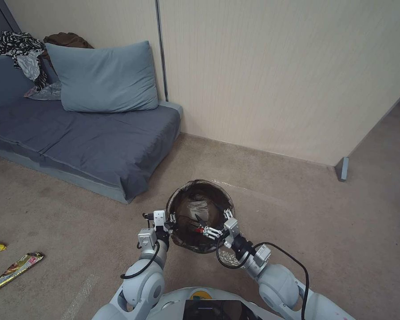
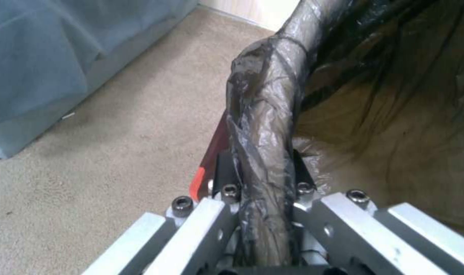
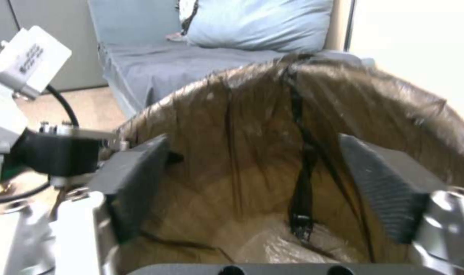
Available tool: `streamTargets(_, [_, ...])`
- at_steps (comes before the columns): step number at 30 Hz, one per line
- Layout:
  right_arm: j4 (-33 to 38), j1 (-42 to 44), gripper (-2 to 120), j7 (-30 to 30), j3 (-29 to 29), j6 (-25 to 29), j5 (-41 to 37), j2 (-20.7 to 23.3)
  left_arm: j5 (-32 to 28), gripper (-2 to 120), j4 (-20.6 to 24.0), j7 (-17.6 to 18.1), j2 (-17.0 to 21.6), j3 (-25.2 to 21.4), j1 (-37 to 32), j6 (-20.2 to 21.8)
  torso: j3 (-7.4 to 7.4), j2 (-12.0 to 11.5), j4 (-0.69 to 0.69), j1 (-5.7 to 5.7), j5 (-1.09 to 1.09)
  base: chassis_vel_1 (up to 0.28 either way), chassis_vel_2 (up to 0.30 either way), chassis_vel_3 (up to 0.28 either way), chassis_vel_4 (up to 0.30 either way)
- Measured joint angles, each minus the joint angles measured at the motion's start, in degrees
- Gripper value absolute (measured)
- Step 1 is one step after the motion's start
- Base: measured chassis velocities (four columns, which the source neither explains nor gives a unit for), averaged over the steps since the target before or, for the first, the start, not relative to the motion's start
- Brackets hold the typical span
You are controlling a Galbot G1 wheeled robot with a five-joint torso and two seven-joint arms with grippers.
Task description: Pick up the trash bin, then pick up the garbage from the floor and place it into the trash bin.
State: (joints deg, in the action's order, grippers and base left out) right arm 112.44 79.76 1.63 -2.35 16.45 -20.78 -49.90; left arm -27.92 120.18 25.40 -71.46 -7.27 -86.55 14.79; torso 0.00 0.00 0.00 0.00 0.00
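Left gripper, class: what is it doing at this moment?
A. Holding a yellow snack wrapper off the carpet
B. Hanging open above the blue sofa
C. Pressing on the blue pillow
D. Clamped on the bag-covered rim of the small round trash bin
D. In the left wrist view the left gripper closes on both sides of the rim of the small round trash bin with the dark brown bag liner, the rim running between its fingers.

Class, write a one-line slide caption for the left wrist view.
Left gripper clamped on the trash bin rim, bag liner folded over it, beige carpet alongside.
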Motion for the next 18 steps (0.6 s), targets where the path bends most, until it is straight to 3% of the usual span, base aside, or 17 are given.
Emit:
streamTargets(6, [3.00,0.58,99,-0.29,2.85,0.29,-1.17,-0.09,0.00,2,0.01,0.02,-0.06,0.01,0.03,0.00,0.00,0.00,0.00,0.00,0.00,0.000,0.000,0.000,0.000])
streamTargets(12, [8.99,1.89,100,0.14,10.74,-0.08,-4.84,-0.37,0.36,2,0.07,-0.02,-0.12,-0.35,-0.16,-0.16,0.00,0.00,0.00,0.00,0.00,0.000,0.000,0.000,0.000])
streamTargets(18, [14.59,2.81,100,5.27,19.03,-2.35,-6.51,-1.53,1.44,2,-0.14,-0.15,-0.25,-0.78,-0.29,-0.60,0.00,0.00,0.01,0.00,0.00,0.000,0.000,0.000,0.000])
